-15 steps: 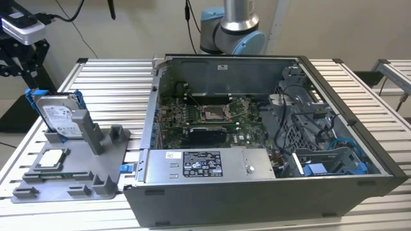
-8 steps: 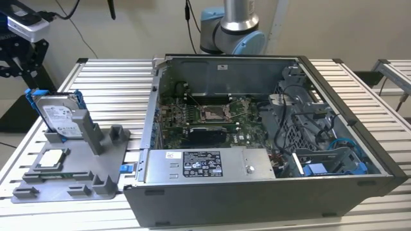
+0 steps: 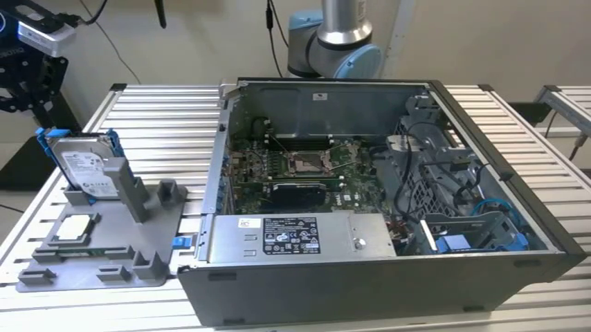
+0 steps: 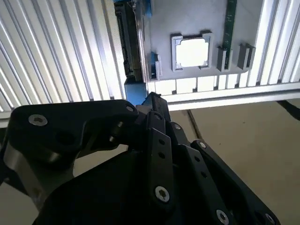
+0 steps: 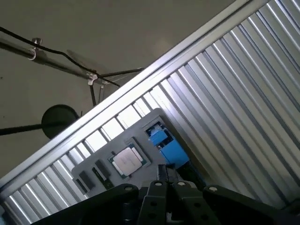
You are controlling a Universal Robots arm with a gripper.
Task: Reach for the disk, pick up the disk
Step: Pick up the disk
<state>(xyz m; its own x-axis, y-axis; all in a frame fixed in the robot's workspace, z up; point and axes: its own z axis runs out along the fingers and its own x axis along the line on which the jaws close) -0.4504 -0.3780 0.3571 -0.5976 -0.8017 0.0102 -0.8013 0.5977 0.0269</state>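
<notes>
The disk [image 3: 82, 166], a silver drive with a white label in a blue bracket, stands upright on edge in a grey holder at the exterior view's left. My gripper [image 3: 26, 83] hangs close above it, at the picture's left edge. In the second wrist view the disk [image 4: 132, 42] shows edge-on beyond my black fingertips [image 4: 152, 101]. The first wrist view has its blue bracket [image 5: 168, 146] just past the fingertips [image 5: 162, 171]. The fingers look shut together with nothing between them.
A grey fixture plate [image 3: 102, 266] carries the holder and a small square processor chip [image 3: 74, 228] [image 4: 191, 51] [image 5: 127, 161]. An open computer case [image 3: 369, 294] with a grey power supply box [image 3: 295, 236] takes up the slatted metal table's [image 3: 166, 124] middle and right.
</notes>
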